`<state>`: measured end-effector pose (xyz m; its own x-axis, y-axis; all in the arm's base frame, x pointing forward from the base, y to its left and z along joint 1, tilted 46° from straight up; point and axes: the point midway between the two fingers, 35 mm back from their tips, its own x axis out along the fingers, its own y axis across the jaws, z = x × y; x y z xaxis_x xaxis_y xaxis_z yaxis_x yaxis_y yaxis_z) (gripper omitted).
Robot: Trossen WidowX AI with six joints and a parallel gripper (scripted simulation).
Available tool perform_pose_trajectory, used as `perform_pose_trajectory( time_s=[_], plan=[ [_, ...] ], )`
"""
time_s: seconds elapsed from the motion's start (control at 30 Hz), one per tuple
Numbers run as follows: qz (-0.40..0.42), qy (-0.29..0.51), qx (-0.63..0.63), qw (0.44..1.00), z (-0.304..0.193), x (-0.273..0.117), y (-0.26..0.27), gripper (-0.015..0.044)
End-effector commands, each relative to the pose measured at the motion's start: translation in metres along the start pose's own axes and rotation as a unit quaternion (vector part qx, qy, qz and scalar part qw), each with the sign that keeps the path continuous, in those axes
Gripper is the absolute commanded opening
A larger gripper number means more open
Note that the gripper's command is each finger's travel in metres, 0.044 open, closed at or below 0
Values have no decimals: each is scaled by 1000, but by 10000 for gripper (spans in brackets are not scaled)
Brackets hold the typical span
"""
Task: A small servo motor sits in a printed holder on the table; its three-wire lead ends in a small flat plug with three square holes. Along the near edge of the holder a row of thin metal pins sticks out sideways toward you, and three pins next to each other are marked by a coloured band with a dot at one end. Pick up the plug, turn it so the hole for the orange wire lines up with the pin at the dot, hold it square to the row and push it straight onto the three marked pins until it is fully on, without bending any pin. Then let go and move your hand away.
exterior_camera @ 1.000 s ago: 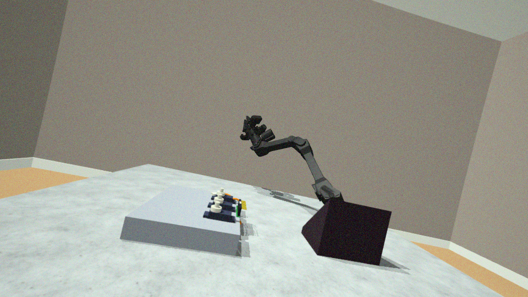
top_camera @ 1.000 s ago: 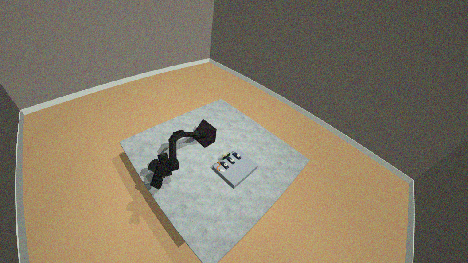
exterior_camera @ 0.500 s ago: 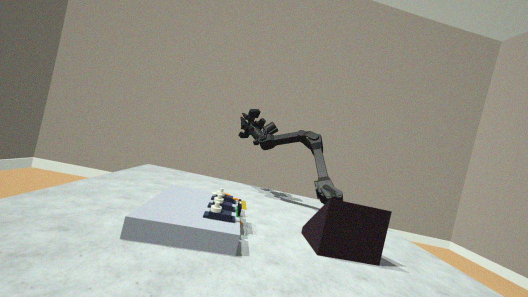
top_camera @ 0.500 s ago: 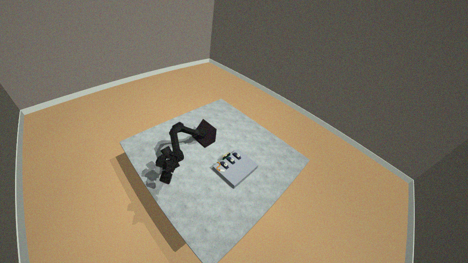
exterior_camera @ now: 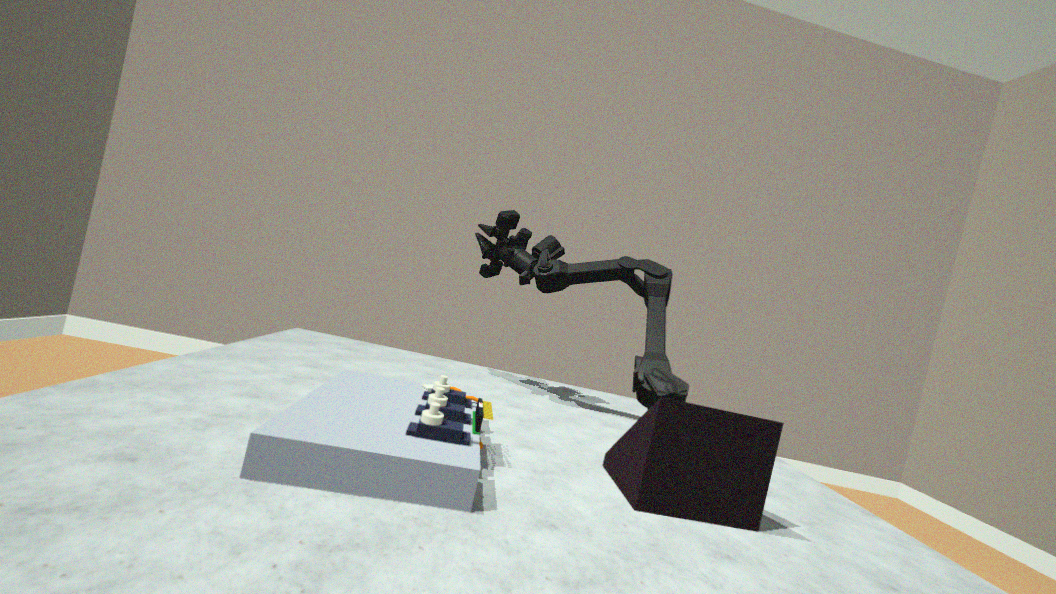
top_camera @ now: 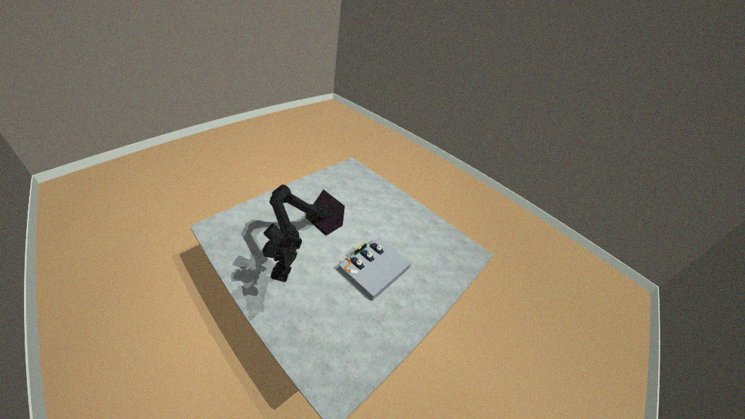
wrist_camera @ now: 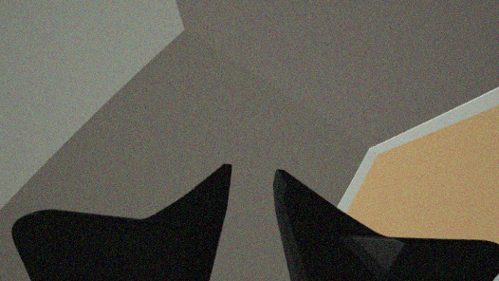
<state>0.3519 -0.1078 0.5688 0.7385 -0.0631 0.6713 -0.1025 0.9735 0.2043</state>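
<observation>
The grey holder block (top_camera: 382, 275) (exterior_camera: 324, 417) lies on the table with three dark blue servos with white horns along one side. An orange lead (top_camera: 348, 264) curves beside the end servo. A small green and black part with yellow pieces (top_camera: 360, 247) (exterior_camera: 487, 410) sits at the holder's edge. The plug, the single pins and the marked band with its dot are too small to tell. My gripper (exterior_camera: 479, 230) (wrist_camera: 252, 175) is partly open and empty, high above the table and well away from the holder; only wall shows between its fingertips.
The dark angular base block (top_camera: 329, 212) (exterior_camera: 708, 465) of the arm stands on the pale marbled table (top_camera: 312, 323) (exterior_camera: 184, 524), near the holder's pin side. The arm reaches out over the table toward one edge. The wrist view shows only walls, ceiling and orange floor (wrist_camera: 436, 190).
</observation>
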Motion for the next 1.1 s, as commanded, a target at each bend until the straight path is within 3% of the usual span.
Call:
perform_pose_trajectory(
  time_s=[0.0,0.5,1.07],
  plan=[
    [-14,33,-7,999,-18,-15,7,115],
    [-34,163,-41,985,-86,-81,34,115],
    [-11,319,-108,941,-164,-186,58,115]
  ],
)
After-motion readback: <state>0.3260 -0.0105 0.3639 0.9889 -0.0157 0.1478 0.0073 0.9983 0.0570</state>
